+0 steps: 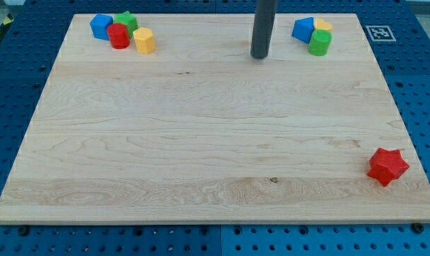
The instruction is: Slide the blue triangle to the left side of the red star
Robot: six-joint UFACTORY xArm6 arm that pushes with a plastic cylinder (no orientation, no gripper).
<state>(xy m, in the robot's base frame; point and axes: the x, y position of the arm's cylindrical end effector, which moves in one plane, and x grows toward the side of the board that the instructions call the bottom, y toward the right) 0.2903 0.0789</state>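
The blue triangle (303, 29) lies near the view's top right, touching a yellow block (323, 25) and a green cylinder (319, 43). The red star (387, 166) sits alone near the view's bottom right corner of the wooden board (200, 128). My tip (258, 55) rests on the board near the top edge, a short way to the left of the blue triangle and apart from it.
At the view's top left is a cluster: a blue block (100, 25), a green star (126, 21), a red cylinder (118, 35) and a yellow block (144, 40). A printed marker tag (379, 32) sits at the board's top right corner.
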